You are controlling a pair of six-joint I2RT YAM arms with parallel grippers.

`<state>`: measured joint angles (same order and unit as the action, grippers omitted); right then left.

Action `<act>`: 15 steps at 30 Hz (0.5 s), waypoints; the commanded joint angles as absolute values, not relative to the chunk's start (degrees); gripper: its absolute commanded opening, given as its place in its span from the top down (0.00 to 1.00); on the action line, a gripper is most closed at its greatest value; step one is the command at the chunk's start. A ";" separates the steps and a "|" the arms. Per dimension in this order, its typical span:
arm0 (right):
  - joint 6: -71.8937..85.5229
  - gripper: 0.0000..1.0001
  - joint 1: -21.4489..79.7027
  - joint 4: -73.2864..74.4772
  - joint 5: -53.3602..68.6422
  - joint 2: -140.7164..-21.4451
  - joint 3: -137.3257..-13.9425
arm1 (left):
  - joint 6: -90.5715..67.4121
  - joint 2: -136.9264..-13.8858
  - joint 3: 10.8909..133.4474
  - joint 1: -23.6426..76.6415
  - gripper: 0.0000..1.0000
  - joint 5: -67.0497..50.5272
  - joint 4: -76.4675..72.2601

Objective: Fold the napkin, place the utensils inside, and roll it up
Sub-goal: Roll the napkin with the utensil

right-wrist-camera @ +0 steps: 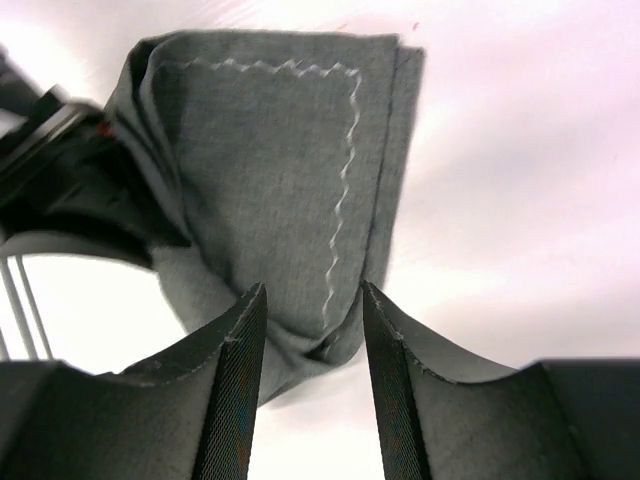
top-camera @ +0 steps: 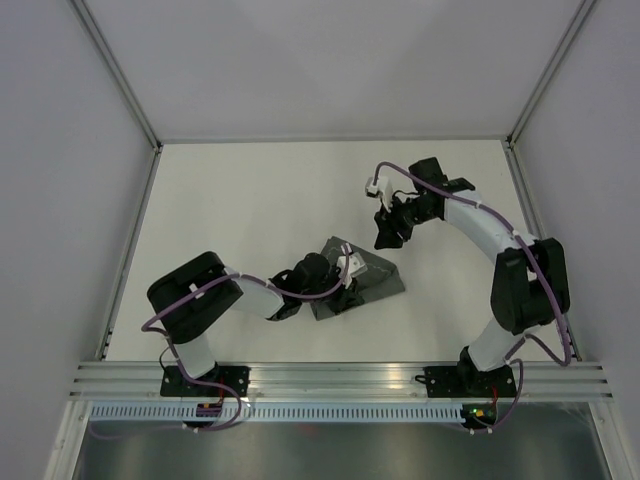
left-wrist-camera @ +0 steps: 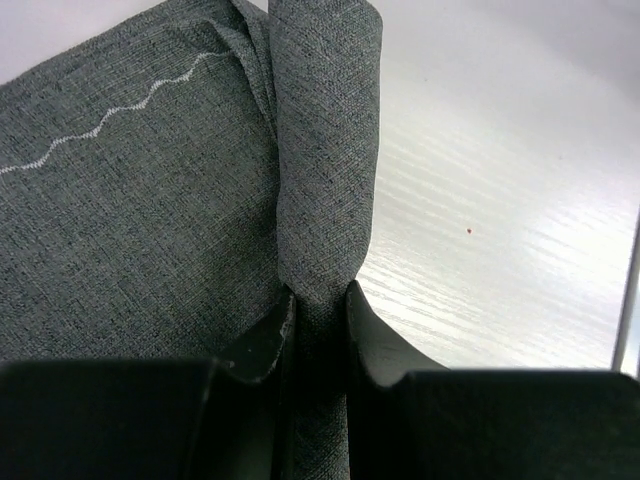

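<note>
The left end effector (left-wrist-camera: pixel 320 305) is clamped on a rolled fold of the napkin (left-wrist-camera: pixel 140 230); the right end effector (right-wrist-camera: pixel 308 330) stands apart above the desk (top-camera: pixel 250 200).

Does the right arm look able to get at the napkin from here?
Probably yes: the right gripper, jaws open, faces the napkin with nothing between; the left gripper pinches only one fold.

**Napkin** (top-camera: pixel 378 281): dark grey, felt-like cloth, folded into a compact, roughly triangular bundle of several layers. It is laid on the white table (top-camera: pixel 250 200), near the middle and somewhat toward the near edge. A thin, pale zigzag stitch line (right-wrist-camera: pixel 345 170) is seen along the edges, turning at one corner. One side is gathered into a tight rolled fold (left-wrist-camera: pixel 325 150), raised above the flat layers beside it.
</note>
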<state>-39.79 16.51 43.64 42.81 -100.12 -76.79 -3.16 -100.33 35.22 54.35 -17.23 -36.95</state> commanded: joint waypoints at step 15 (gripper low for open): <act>-49.92 0.47 29.14 24.90 28.60 -67.95 -39.67 | -13.80 -112.32 40.51 49.66 0.98 -37.44 -17.76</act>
